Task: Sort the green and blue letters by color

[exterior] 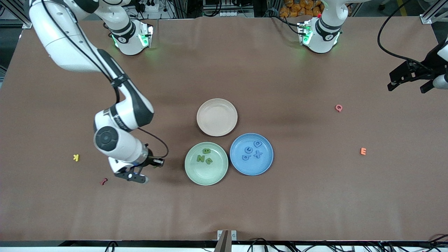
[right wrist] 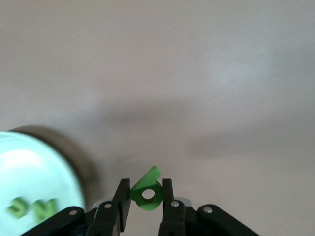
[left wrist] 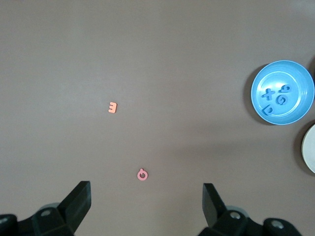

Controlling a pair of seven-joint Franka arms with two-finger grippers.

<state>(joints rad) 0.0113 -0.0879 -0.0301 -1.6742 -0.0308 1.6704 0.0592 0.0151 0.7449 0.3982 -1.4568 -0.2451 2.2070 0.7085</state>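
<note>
Front view looks down from high across the desk (exterior: 315,196); each wrist view looks past its jaws, the left showing the blue plate (exterior: 251,154) and the right the green plate (exterior: 206,163).

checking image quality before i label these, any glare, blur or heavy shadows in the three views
Front view: even light, sharp; soft shadows beside the green plate and under the right gripper. Left wrist view: sharp, mild glare in the blue plate; the left gripper stands open. Right wrist view: washed out, soft; the green plate is overexposed, while the green piece in the fingers is fairly crisp.
</note>
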